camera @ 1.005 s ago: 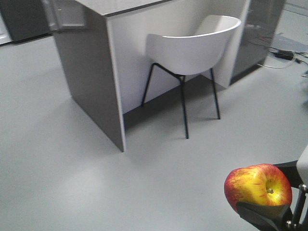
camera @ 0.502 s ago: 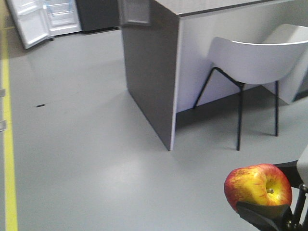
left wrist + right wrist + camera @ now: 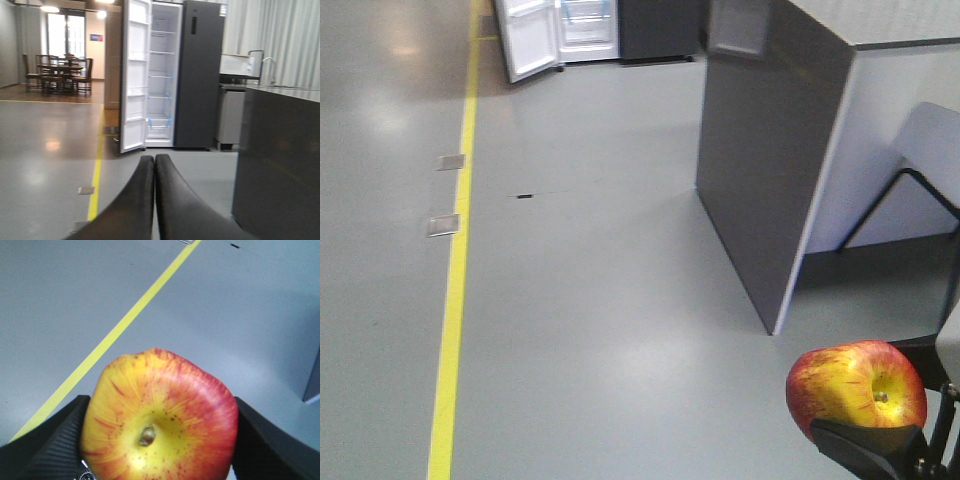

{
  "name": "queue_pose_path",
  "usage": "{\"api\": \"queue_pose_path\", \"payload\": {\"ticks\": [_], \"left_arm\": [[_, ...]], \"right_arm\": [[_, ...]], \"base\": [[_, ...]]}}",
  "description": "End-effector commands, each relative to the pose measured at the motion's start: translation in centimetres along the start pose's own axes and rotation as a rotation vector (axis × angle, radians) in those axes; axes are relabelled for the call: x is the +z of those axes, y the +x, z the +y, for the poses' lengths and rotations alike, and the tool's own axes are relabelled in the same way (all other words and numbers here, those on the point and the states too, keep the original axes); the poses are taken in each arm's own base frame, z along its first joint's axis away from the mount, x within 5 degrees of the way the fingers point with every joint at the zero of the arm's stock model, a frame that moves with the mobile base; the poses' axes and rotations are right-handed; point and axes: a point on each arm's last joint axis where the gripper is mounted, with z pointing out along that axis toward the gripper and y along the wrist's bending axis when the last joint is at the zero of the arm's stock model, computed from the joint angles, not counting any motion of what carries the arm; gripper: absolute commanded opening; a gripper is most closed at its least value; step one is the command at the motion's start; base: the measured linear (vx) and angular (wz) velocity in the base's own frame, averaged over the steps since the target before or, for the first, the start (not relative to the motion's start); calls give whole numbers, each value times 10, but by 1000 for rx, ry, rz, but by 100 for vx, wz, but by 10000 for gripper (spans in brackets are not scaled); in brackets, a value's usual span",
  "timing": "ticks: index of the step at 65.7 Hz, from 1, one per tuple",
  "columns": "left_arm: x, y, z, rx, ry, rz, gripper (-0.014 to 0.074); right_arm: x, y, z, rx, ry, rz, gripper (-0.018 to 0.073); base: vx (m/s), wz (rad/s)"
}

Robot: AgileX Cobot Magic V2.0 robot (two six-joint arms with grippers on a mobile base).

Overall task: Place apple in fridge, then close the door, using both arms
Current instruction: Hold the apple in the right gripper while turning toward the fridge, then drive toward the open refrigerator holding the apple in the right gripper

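Observation:
The red and yellow apple (image 3: 160,420) is clamped between the two black fingers of my right gripper (image 3: 159,440), stem dimple facing the camera. In the front view the apple (image 3: 855,388) and right gripper (image 3: 885,400) hang at the bottom right above the floor. The fridge (image 3: 588,25) stands far off at the top, its white door (image 3: 525,40) swung open. In the left wrist view the fridge (image 3: 162,75) shows white shelves, with the door (image 3: 135,80) open to its left. My left gripper (image 3: 154,161) is shut and holds nothing.
A dark grey counter block (image 3: 770,150) stands to the right, between me and the fridge side, with a white chair (image 3: 932,150) beyond it. A yellow floor line (image 3: 455,290) runs toward the fridge. A dining table and chairs (image 3: 60,72) stand far left.
The front view has swung left: the counter and chair slid to the right and the open fridge came into view at the top. The apple stays held in the right gripper.

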Motion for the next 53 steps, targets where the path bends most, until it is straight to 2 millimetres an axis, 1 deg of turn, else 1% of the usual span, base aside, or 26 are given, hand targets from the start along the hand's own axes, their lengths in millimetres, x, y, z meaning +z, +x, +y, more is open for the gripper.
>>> {"api": "queue_pose_path", "payload": {"ticks": [1,24,53], "left_arm": [[-1,2,1,-9,6,-58,-6],[-1,2,1,-9,6,-58,-6],[-1,2,1,-9,6,-58,-6]], "right_arm": [[-7,-13,-1,-7,8,-100,183],[-7,-13,-1,-7,8,-100,183],[-7,-13,-1,-7,8,-100,184]], "base": [[8,42],[9,31],[17,14]]}}
